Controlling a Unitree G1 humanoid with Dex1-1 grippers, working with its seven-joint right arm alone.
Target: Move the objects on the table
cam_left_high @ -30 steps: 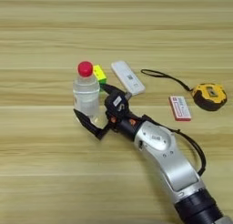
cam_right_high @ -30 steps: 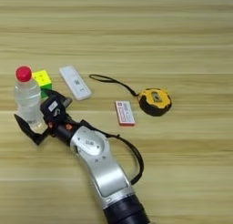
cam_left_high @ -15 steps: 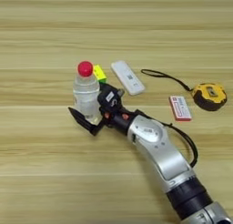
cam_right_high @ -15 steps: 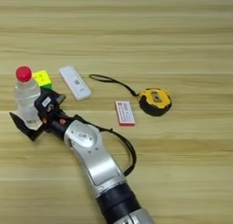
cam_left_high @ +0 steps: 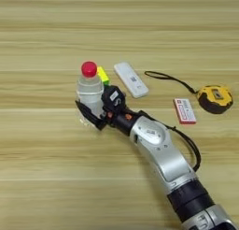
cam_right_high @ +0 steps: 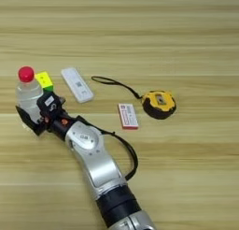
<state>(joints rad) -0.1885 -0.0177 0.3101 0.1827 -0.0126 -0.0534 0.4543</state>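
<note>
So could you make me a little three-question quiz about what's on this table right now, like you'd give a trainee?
1. True or false: the bottle lies on its side.
2. Which thing lies nearest the tape measure? A) red-and-white pack B) puzzle cube C) white bar
3. Fill in: the bottle's cap is ____.

Key
1. False: it stands upright, with the right gripper at its lower body.
2. A
3. red
</note>
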